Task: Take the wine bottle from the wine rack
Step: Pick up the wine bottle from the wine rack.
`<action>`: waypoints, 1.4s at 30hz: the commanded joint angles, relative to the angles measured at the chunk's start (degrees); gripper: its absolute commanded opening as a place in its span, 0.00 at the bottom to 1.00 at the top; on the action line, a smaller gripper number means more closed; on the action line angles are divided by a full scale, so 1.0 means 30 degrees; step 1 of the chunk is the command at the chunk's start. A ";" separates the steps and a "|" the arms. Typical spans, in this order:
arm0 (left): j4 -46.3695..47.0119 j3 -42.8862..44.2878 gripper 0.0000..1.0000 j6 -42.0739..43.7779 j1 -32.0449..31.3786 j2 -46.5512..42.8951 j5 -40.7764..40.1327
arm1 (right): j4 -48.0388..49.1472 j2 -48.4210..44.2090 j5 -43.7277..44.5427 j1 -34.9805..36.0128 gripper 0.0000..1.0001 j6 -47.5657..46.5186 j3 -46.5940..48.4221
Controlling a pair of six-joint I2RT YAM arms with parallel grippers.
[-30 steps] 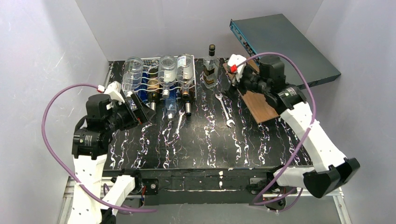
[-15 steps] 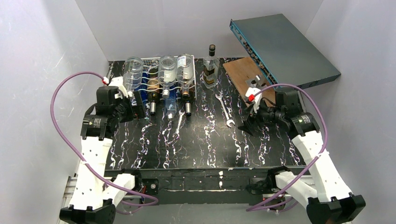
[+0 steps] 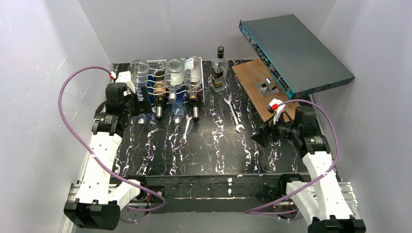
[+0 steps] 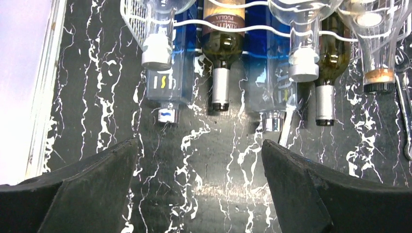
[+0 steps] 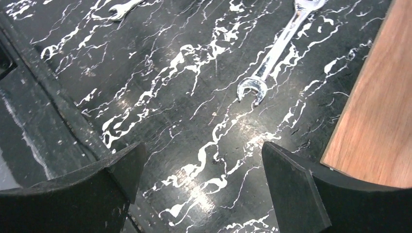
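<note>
The right gripper [image 3: 257,138] has drawn back from over the far wooden board [image 3: 252,87] to the near right of the table [image 3: 214,155], while the left gripper [image 4: 198,145] has swung up to the near side of the wine rack [image 3: 154,61]. Both pincers stand wide and hold nothing. The wine bottle [image 4: 221,43], dark and labelled, lies in the rack with its neck pointing near, just beyond the left jaws. This looks like the approach to a grasp on that neck. Room is tight: neighbouring bottles [image 4: 170,87] flank it closely and the table's left edge is near. Bare tabletop on the rack's near side leaves space to pull it out.
</note>
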 commanded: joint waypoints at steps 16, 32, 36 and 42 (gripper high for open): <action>0.3297 0.0605 0.98 0.3202 0.0203 0.3463 0.0120 | 0.2203 -0.1027 -0.0871 -0.1247 0.98 -0.0121 -0.1099; 0.4812 0.2994 0.90 0.3475 0.3888 1.0552 0.3551 | 0.2163 -0.0530 -0.0997 -0.1877 0.98 -0.0179 -0.0980; 0.4727 0.3668 0.65 0.3365 0.3986 1.2335 0.4826 | 0.2119 -0.0427 -0.1004 -0.2286 1.00 -0.0209 -0.0938; 0.4726 0.3818 0.58 0.3482 0.3999 1.2840 0.4723 | 0.2104 -0.0374 -0.1066 -0.2441 1.00 -0.0209 -0.0923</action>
